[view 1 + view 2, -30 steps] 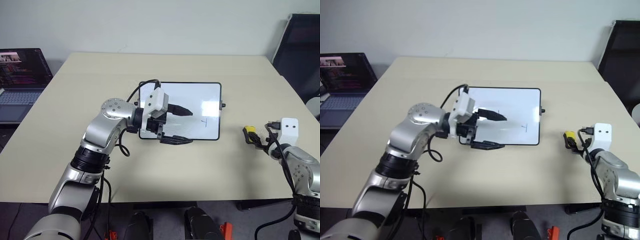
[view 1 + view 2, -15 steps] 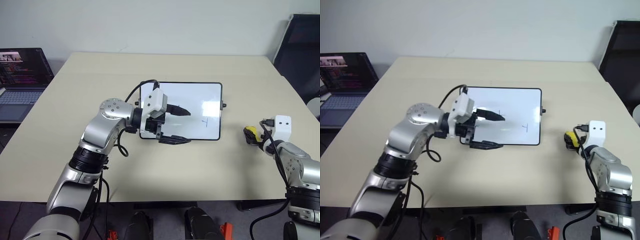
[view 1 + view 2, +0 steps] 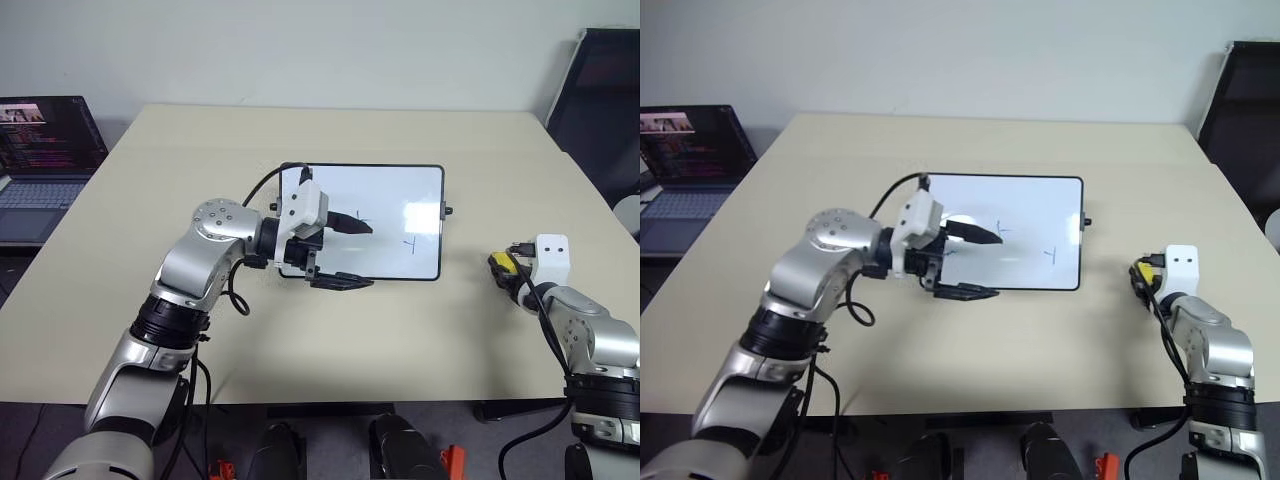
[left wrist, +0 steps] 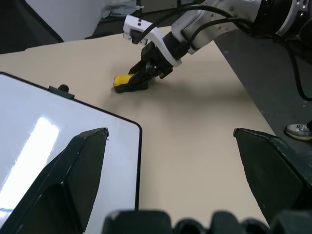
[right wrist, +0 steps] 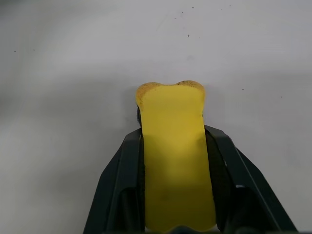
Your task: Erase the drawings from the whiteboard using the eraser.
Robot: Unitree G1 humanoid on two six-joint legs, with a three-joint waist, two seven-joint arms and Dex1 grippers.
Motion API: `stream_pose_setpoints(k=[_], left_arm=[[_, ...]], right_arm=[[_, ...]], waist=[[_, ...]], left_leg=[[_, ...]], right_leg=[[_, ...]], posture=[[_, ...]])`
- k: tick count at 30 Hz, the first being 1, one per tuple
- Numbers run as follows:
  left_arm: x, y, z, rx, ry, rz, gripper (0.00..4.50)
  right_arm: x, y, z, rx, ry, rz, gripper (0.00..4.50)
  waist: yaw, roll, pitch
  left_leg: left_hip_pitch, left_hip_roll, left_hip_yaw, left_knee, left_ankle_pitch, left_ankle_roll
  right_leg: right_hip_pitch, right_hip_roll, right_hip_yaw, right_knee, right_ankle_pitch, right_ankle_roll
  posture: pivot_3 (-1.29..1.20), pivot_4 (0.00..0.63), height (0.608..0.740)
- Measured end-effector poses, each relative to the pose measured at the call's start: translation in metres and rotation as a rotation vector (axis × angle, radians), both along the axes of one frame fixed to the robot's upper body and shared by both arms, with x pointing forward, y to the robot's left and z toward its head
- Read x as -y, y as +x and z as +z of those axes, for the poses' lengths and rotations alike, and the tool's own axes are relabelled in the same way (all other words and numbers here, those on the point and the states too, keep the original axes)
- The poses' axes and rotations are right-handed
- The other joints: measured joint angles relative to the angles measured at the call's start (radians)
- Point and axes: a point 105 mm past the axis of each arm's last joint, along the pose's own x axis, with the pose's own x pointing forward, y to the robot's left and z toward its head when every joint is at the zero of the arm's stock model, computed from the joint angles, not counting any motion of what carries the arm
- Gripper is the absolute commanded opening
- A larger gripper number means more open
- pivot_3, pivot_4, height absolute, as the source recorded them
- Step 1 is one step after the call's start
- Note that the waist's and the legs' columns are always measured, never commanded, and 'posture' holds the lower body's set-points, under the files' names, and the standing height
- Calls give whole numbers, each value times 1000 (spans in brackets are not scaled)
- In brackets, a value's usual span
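Note:
The whiteboard (image 3: pixel 390 195) lies flat at the middle of the table, with two dark T-like drawings (image 3: pixel 408 242) on its right half. My left gripper (image 3: pixel 356 254) hovers open over the board's near left part, one finger above the surface and one past the near frame. The yellow eraser (image 3: pixel 497 262) rests on the table to the right of the board. My right gripper (image 3: pixel 506 271) is shut on it. In the right wrist view the eraser (image 5: pixel 173 151) sits squeezed between both fingers (image 5: pixel 124 165), its far end sticking out onto the tabletop. The left wrist view shows the eraser (image 4: pixel 122 79) too.
A laptop (image 3: pixel 45 160) with its screen lit stands beyond the table's left edge. A black chair (image 3: pixel 600 100) stands past the far right corner. The beige table (image 3: pixel 200 150) has bare room around the board.
The right gripper's fingers, open around the eraser before, have closed on it. The left arm has stayed almost in place over the board.

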Motion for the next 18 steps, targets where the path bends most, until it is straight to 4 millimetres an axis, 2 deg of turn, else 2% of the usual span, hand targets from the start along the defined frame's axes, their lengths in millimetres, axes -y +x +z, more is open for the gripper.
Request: stream_pose_setpoints(k=[4,9,12,16,18], left_arm=[[-13,7,-2,-22,-26,90,4500],[-47,5,-18,-89,-29,244,4500],[-60,2,-28,-122,-21,310,4500],[-63,-2,-26,-108,-35,346,4500],[-64,-4,-25,-104,-53,359,4500]], right_arm=[[-5,-4,7,30,-18,19,1271],[-20,-21,17,84,-98,113,1271],[-45,-31,25,127,-118,224,1271],[-81,-42,42,179,-122,375,1271],[-98,-48,45,175,-182,461,1271]], waist=[[-1,0,0],[-1,0,0],[1,0,0],[3,0,0],[3,0,0]], left_leg=[[0,0,0,0,0,0],[0,1,0,-2,0,0],[0,1,0,-1,0,0],[0,1,0,3,0,0],[0,0,0,4,0,0]], right_leg=[[0,0,0,1,0,0],[-1,0,0,0,-1,0],[-1,0,0,0,-2,-2],[0,0,0,1,-3,-5],[1,0,0,1,-3,-5]], posture=[[0,150,740],[0,150,740],[0,150,740],[0,150,740],[0,150,740]])
